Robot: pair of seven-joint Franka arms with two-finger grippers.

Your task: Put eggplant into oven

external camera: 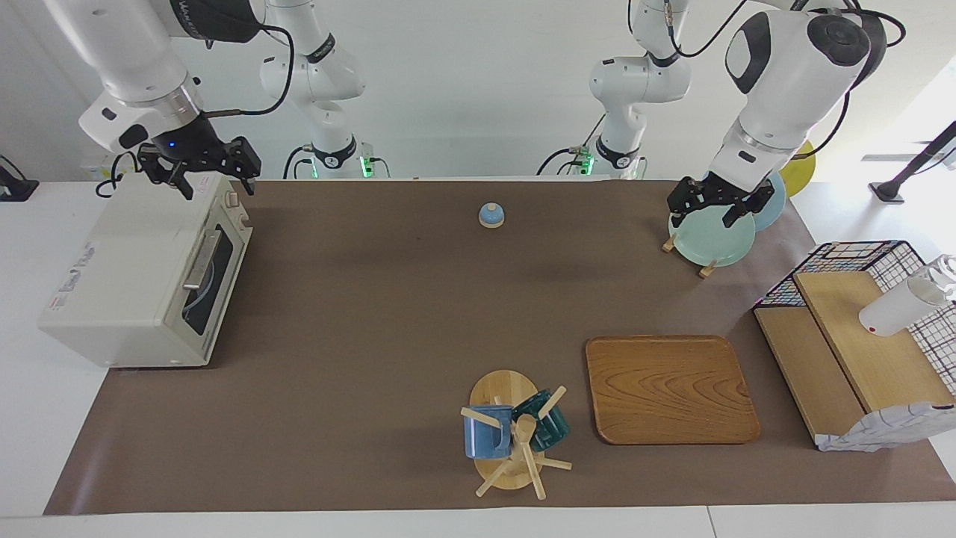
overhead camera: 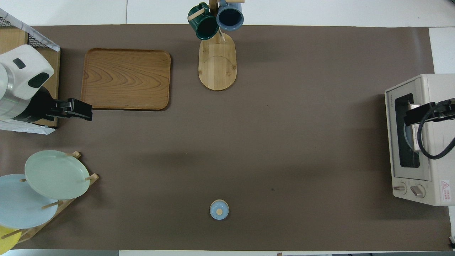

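The off-white oven [external camera: 127, 276] stands at the right arm's end of the table with its dark glass door shut; it also shows in the overhead view [overhead camera: 439, 167]. No eggplant shows in either view. My right gripper [external camera: 216, 183] hangs open and empty just over the oven's top, near the middle of its door side, and shows in the overhead view [overhead camera: 412, 117] too. My left gripper [external camera: 702, 213] is open and empty in the air between the wire basket and the wooden tray's near corner and also shows in the overhead view [overhead camera: 83, 110].
A plate rack with green, blue and yellow plates [overhead camera: 53, 174] stands at the left arm's end. Farther from the robots are a wooden tray [external camera: 668, 388], a mug tree with two mugs [external camera: 515, 433] and a wire basket with wooden shelves [external camera: 859, 336]. A small blue bell [external camera: 491, 215] sits near the robots.
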